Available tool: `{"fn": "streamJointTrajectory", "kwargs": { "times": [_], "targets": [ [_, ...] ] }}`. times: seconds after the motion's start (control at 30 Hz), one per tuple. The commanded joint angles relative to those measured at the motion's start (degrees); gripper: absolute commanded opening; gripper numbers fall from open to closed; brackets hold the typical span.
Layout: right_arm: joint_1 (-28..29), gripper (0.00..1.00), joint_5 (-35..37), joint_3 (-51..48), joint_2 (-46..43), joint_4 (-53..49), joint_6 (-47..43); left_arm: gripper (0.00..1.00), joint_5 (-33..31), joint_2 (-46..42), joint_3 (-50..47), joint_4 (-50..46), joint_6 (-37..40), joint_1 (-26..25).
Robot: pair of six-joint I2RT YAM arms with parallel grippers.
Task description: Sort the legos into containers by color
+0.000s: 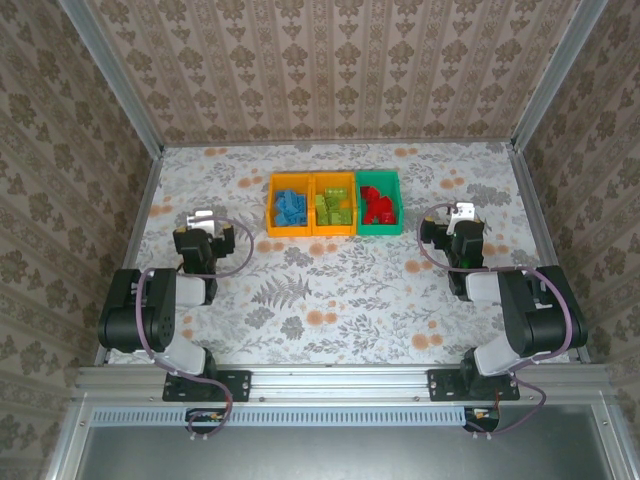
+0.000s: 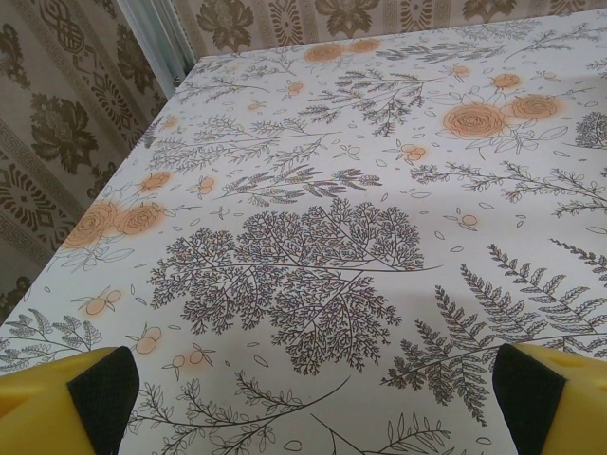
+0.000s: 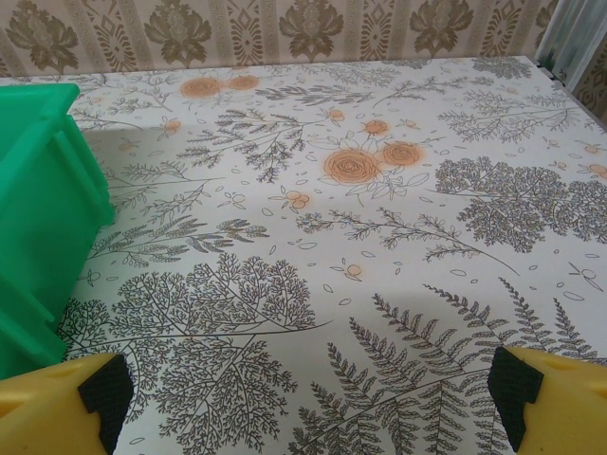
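Observation:
Three containers stand in a row at the back middle of the table. The left orange-yellow bin (image 1: 290, 205) holds blue legos (image 1: 291, 208). Lime green legos (image 1: 334, 208) fill the middle orange-yellow bin (image 1: 334, 204). The green bin (image 1: 379, 203) holds red legos (image 1: 377, 206), and its wall (image 3: 43, 218) rises at the left of the right wrist view. My left gripper (image 1: 202, 219) rests at the left, open and empty over bare cloth (image 2: 313, 398). At the right, my right gripper (image 1: 460, 214) is also open and empty (image 3: 308, 403), right of the green bin.
The table (image 1: 330, 290) carries a floral printed cloth. Patterned walls and metal frame posts (image 1: 545, 75) close it in at the back and sides. Both arms reach out over the table from their bases at the front rail (image 1: 330, 383).

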Motion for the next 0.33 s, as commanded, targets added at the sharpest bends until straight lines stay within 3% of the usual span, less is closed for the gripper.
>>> {"fn": "streamJointTrajectory", "kwargs": {
  "times": [0.0,0.3],
  "targets": [
    [-0.1,1.00,-0.9,-0.4,0.5,2.0,-0.6,1.00,1.0,-0.5,1.0,-0.6,-1.4,0.4],
    [-0.1,1.00,-1.9,-0.3,0.4,1.7,-0.9,1.00,1.1,-0.5,1.1,-0.6,-1.4,0.4]
  ]
}}
